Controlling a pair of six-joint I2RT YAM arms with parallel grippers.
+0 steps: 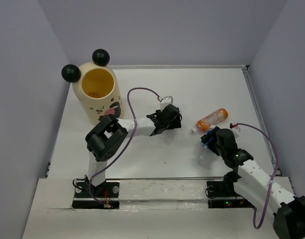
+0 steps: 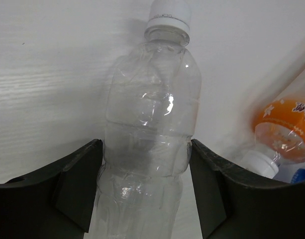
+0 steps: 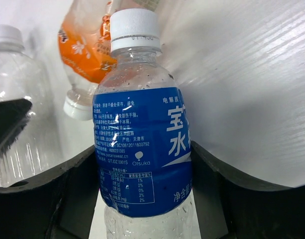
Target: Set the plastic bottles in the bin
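The cream-yellow bin with two black ball ears stands at the back left, opening upward. My left gripper is shut on a clear crinkly bottle with a white cap, both fingers pressed on its sides low over the table. My right gripper is shut on the blue-label bottle, its white cap pointing away. An orange bottle lies on the table between the two grippers. It also shows in the left wrist view and in the right wrist view.
The white table is closed in by grey walls at the left, back and right. The left arm's purple cable loops above the table near the bin. The clear bottle and a left finger show in the right wrist view.
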